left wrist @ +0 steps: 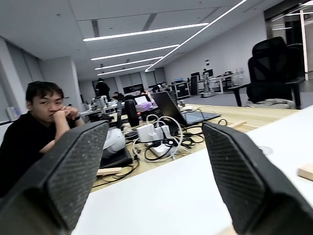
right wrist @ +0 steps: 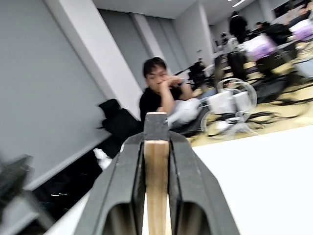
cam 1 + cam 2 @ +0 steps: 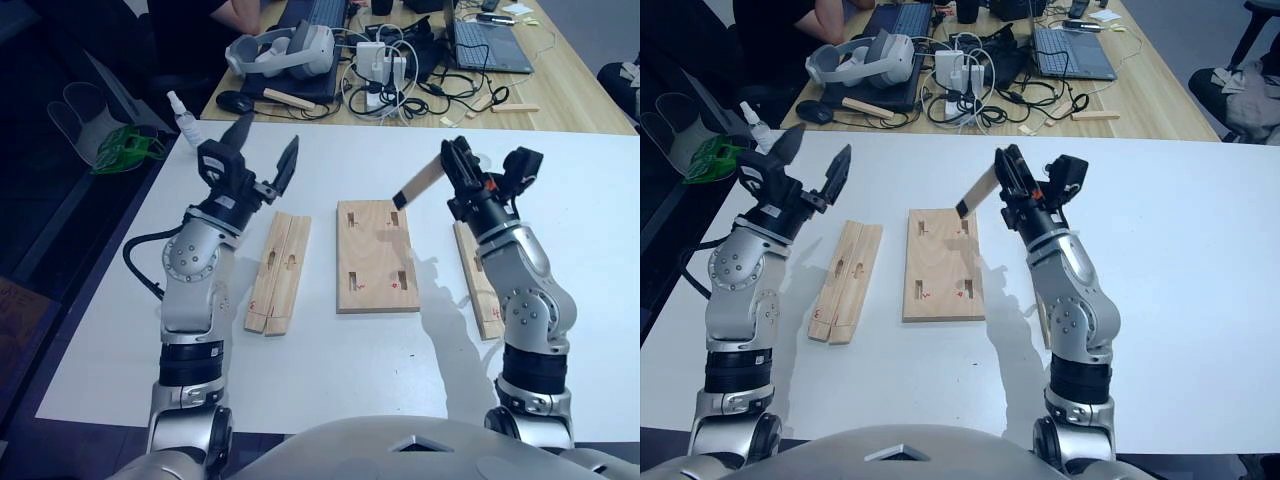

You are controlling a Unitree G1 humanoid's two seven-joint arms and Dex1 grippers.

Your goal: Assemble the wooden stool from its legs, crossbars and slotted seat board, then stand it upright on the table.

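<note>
Right end effector around crossbar

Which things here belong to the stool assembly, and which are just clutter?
Job: slotted seat board; pair of legs; single leg by the right arm; wooden bar held by right gripper.
Lying about: VR headset; spray bottle; laptop; computer mouse.

Red pen marks on seat board & legs, too small to read; no legible txt.
</note>
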